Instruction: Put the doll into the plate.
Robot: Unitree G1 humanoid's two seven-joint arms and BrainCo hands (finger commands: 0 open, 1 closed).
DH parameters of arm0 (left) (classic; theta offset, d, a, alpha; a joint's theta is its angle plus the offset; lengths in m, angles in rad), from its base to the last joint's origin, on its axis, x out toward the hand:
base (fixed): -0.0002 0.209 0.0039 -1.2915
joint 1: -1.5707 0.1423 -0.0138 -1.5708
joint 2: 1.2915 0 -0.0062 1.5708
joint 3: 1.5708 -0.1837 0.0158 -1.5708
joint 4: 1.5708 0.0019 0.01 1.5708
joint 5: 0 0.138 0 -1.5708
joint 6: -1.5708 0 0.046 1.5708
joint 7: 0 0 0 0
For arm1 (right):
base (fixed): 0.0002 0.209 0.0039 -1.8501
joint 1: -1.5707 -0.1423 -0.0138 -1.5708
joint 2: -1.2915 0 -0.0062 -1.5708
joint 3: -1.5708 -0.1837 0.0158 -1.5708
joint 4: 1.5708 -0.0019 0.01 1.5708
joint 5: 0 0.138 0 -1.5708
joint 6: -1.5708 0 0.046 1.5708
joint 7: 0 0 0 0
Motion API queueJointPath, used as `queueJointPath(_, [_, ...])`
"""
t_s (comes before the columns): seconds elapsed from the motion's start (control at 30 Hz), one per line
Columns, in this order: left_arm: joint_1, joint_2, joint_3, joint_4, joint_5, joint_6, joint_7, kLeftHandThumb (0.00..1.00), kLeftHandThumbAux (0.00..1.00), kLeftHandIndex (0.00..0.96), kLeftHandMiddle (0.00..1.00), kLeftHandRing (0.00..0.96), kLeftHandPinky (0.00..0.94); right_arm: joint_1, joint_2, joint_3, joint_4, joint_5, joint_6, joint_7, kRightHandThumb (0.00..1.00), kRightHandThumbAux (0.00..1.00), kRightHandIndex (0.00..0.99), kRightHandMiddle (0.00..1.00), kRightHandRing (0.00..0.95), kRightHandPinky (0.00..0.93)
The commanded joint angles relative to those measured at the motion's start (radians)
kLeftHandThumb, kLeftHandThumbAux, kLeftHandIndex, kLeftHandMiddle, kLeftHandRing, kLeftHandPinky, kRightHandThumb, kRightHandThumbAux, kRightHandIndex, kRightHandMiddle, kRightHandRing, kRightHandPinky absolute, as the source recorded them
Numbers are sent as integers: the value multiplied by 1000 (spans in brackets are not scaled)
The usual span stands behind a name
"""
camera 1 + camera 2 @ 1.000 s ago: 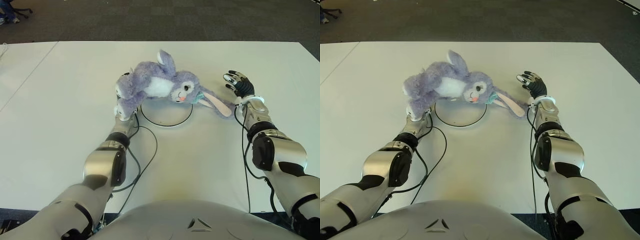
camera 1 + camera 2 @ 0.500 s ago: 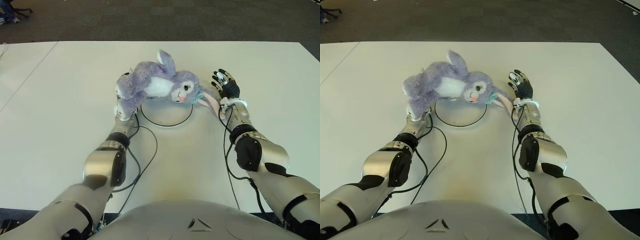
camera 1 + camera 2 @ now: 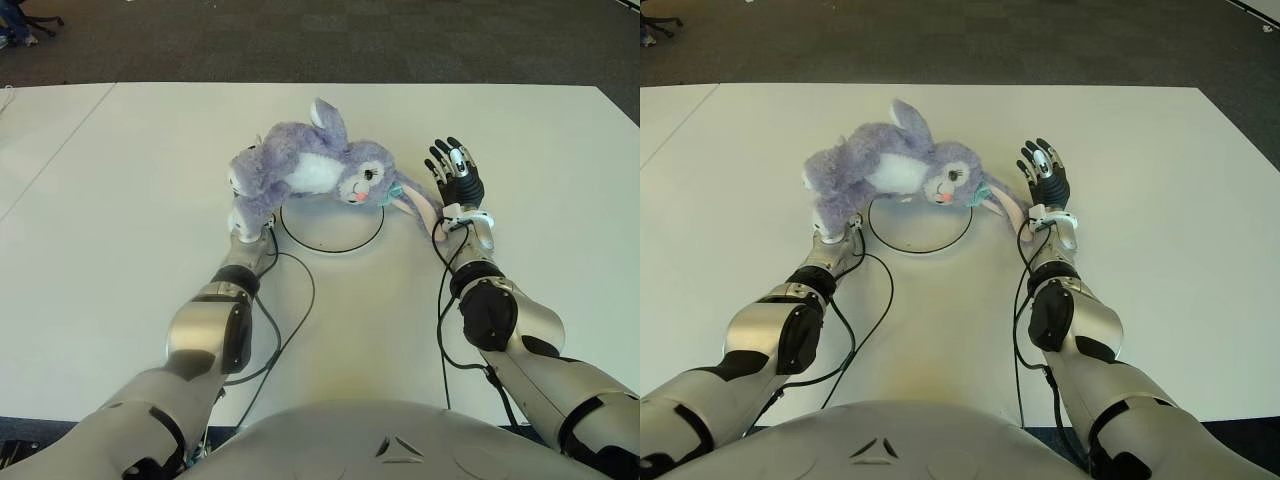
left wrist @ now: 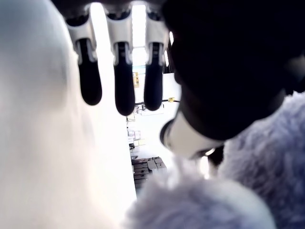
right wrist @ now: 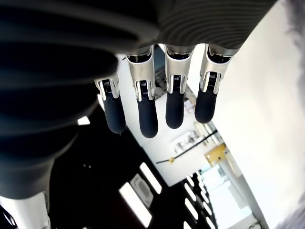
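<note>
A purple plush rabbit doll (image 3: 310,170) arches over the far rim of the white round plate (image 3: 335,232), its head above the plate and one long ear (image 3: 418,204) trailing off to the right. My left hand (image 3: 247,224) is under the doll's rear at the plate's left edge, mostly covered by fur. In its wrist view three fingers (image 4: 119,90) point straight while the thumb presses into the fur (image 4: 257,157). My right hand (image 3: 457,176) stands open just right of the ear, fingers (image 5: 147,114) spread and holding nothing.
The white table (image 3: 130,200) spreads wide on both sides, with a seam toward the left. Black cables (image 3: 290,300) run along both forearms over the table. Dark carpet (image 3: 350,40) lies beyond the far edge.
My right hand has swung left and now stands close beside the doll's trailing ear. The doll has barely moved, and my left hand has stayed still.
</note>
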Motion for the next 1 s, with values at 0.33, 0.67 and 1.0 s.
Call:
queueJointPath(0.33, [197,-24,1,117,0,95,0,253,875,218,328,360,394,217,93,-32,65,28,3,-10,0,662,339,335,299,210])
queueJointPath(0.67, [192,-18,-3,119,3,115,-7,258,883,227,326,359,386,239,73,-23,74,14,49,-46,0,640,352,329,285,198])
queueJointPath(1.0, [196,-20,-3,118,4,101,1,259,896,240,338,362,411,276,75,41,80,-55,53,-112,0,663,353,339,294,190])
